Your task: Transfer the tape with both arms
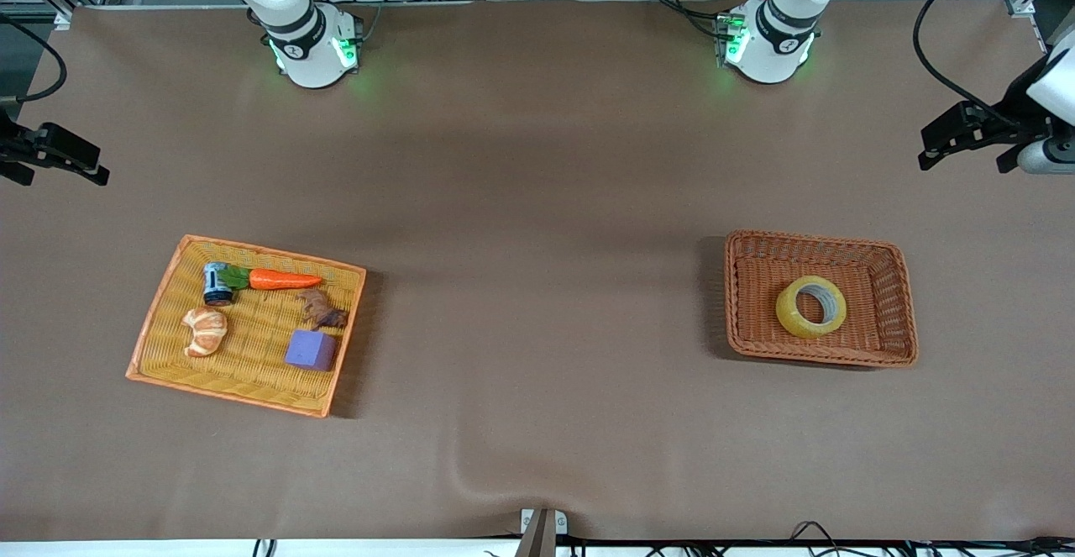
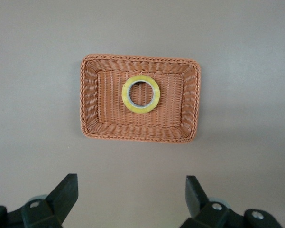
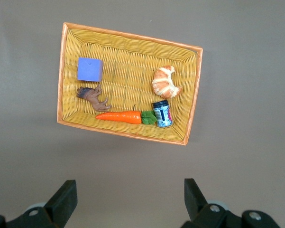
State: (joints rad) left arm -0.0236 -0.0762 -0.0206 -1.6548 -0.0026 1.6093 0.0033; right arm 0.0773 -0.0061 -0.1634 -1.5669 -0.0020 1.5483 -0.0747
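The brown worktop is filling the front view, and both arms are being cut off by its edges: only the two white bases along the top are showing fully, while the upper links are running out of the frame. The left tool is showing at the left arm's end of the worktop, hanging high over bare cloth, with its white wrist cropped by the frame edge. The right tool is poking in at the right arm's end, and only its black fingers and mount are appearing. In each wrist view just the two dark fingertips are entering the picture; the left tool is standing released with its jaws wide apart, and the right tool is likewise spread, holding nothing. The yellow tray is lying toward the right arm's end, carrying a carrot, a croissant, a purple cube, a small jar lying on its side touching the carrot's leaves, and a small brown figure that is hard to make out. The brown basket is sitting toward the left arm's end, and the tape is lying flat inside it near the middle.
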